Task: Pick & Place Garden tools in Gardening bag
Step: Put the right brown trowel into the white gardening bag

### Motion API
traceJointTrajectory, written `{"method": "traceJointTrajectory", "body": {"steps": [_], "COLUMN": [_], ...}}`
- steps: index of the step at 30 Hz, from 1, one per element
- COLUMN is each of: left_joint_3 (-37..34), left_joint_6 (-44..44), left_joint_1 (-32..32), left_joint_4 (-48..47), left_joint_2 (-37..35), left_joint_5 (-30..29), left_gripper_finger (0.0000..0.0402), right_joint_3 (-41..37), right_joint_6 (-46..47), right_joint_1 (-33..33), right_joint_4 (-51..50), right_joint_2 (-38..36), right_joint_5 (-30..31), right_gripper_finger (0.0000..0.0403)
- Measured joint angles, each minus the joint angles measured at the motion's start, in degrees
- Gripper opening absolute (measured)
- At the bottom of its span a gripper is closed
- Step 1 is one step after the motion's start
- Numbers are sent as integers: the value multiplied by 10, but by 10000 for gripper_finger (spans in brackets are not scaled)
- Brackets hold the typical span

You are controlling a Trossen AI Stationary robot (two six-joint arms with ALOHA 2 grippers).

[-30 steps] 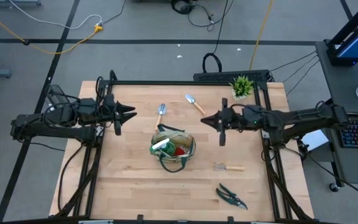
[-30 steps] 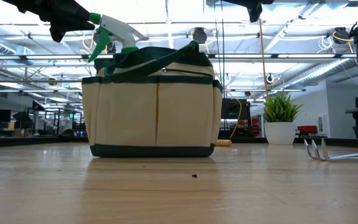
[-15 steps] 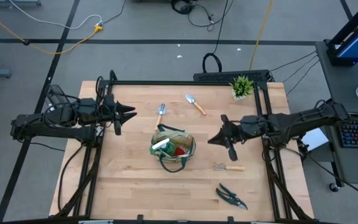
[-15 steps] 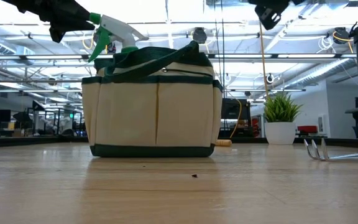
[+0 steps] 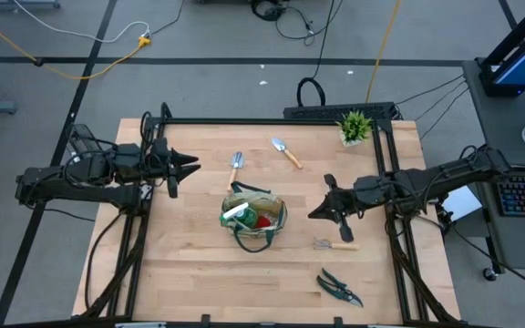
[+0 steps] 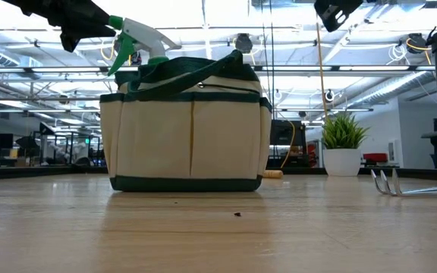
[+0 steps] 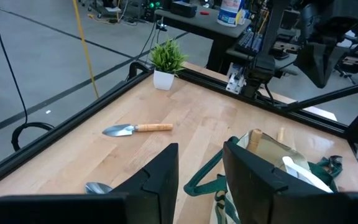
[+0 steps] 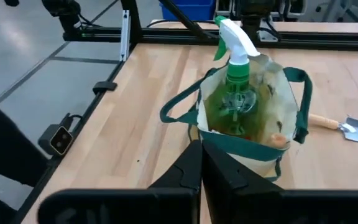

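Observation:
The khaki gardening bag (image 5: pixel 253 219) with green trim stands mid-table on its base. A green-and-white spray bottle (image 8: pixel 235 68) and a red item (image 5: pixel 264 220) are inside it. On the table lie a trowel (image 5: pixel 287 151), a second wooden-handled tool (image 5: pixel 236 167), a small rake (image 5: pixel 335 244) and dark pruning shears (image 5: pixel 339 287). My left gripper (image 5: pixel 192 165) is open and empty, held above the table left of the bag. My right gripper (image 5: pixel 313 214) is shut and empty, above the table right of the bag and just beyond the rake.
A small potted plant (image 5: pixel 355 126) stands at the far right corner. A black frame rail (image 5: pixel 272 121) runs round the table's edges. Bare wood lies left of the bag and along the near edge. My right gripper also shows at the top of the low view (image 6: pixel 338 11).
My right gripper has gone toward the table's near edge, from level with the trowel to just beyond the small rake, and has turned a little. My left arm has kept still. No tool and not the bag has moved.

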Motion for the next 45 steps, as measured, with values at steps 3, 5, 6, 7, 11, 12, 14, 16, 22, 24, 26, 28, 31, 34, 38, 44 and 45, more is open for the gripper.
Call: {"method": "traceJointTrajectory", "body": {"steps": [3,5,6,7,11,12,14,16,22,24,26,28,31,34,38,44,45], "left_joint_3": [0,0,0,0,0,0,0,0,0,0,0,0,0,0,0,0,0], "left_joint_6": [0,-2,-2,-2,-2,-2,-2,2,4,2,1,0,-1,-1,0,9,9], "left_joint_1": [0,0,0,0,0,0,0,1,2,2,2,2,2,2,2,5,7], "left_joint_4": [0,0,0,0,0,0,0,0,1,1,1,1,1,1,1,3,3], "left_joint_2": [0,0,0,0,0,0,0,0,0,0,0,0,0,0,0,0,0], "left_joint_5": [0,0,0,0,-7,-12,-25,-40,-91,-99,-109,-117,-125,-125,-125,-126,-126], "left_gripper_finger": [129,129,129,129,129,129,129,129,129,129,129,129,129,129,129,129,129], "right_joint_3": [0,0,0,0,0,1,1,1,1,0,0,0,0,0,4,46,54], "right_joint_6": [0,2,3,3,9,11,16,17,15,14,21,23,27,47,69,81,84], "right_joint_1": [-19,-38,-49,-61,-115,-129,-156,-183,-263,-290,-312,-331,-360,-382,-402,-415,-416], "right_joint_4": [-7,-13,-12,-11,-6,-2,-8,-1,5,11,20,40,72,100,103,96,86], "right_joint_2": [0,0,1,4,17,22,32,46,99,121,142,160,188,218,250,301,308], "right_joint_5": [34,56,64,68,65,65,65,64,31,19,18,16,-19,-42,-42,-72,-72], "right_gripper_finger": [0,0,0,0,0,0,0,0,0,0,0,0,4,18,51,116,126]}}
